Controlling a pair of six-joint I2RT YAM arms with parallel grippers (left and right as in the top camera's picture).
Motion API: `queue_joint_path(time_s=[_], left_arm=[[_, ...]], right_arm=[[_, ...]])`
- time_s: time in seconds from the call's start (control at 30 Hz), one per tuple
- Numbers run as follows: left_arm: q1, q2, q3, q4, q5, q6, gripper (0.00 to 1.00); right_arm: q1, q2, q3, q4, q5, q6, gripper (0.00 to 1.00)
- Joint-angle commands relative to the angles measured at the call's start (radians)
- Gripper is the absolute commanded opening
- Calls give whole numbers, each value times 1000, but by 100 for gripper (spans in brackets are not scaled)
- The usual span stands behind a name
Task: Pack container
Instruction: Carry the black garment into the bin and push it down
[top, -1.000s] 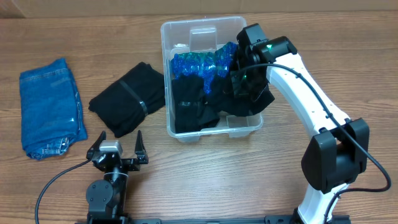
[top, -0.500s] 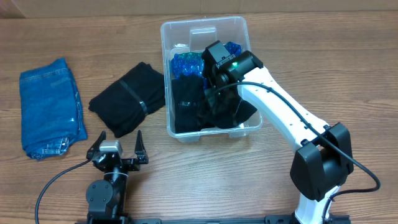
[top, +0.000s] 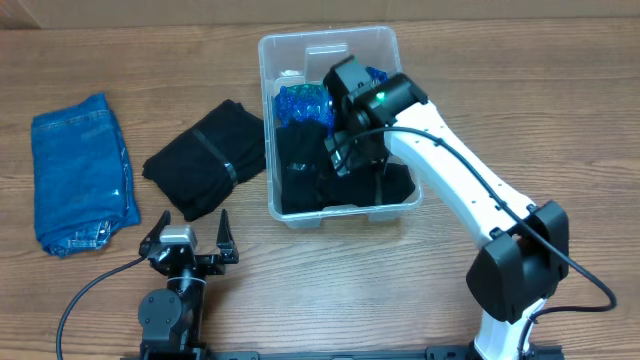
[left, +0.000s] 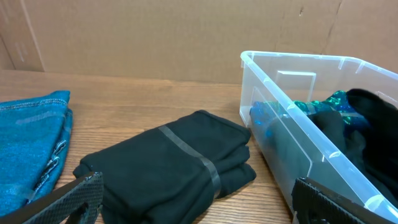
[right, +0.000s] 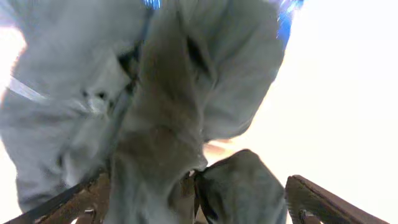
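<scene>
The clear container (top: 330, 42) stands at the back middle of the table, and in the left wrist view its rim (left: 292, 60) is on the right. Inside lie a crinkly blue item (top: 300, 102) and black clothes (top: 300, 172). My right gripper (top: 350, 150) hangs over the middle of the container, pointing down, and it is open. In its wrist view the right gripper (right: 199, 202) has its fingers (right: 81, 199) wide apart, with loose dark cloth (right: 186, 93) lying under them. My left gripper (top: 188, 235) rests open near the front edge, holding nothing.
A folded black garment with a band (top: 205, 158) lies left of the container, and shows in the left wrist view as the black garment (left: 168, 158) ahead of the fingers. Folded blue jeans (top: 82, 170) lie at the far left. A cardboard wall (left: 155, 31) stands behind the table.
My right gripper moved left from the container's right rim to over its middle and opened. The black cloth it carried now lies inside the container. The left arm has not moved.
</scene>
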Motion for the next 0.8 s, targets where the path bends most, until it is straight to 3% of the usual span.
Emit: queue_joint_path(time_s=[0.0,0.07,0.1,0.17,0.2,0.27,0.77], left_arm=[[4,-2,-4,3,8,26,100],[4,-2,-4,3,8,26,100],[4,-2,-4,3,8,26,100],[4,-2,-4,3,8,26,100],[4,-2,-4,3,8,26,100],[4,-2,-4,3,8,26,100],[4,-2,-4,3,8,26,100]], right_arm=[[-3,-19,129,-65,20,3,94],[-3,-20,145,-102,9,17,93],[-3,-20,145,-118,-10,30,83],[-3,-19,144,-138,-88,35,49],[-3,-19,142,-140,-129,35,24],[-3,-19,122,-131,-172,36,4],[-32,-18,-336,242,-157,39,7]])
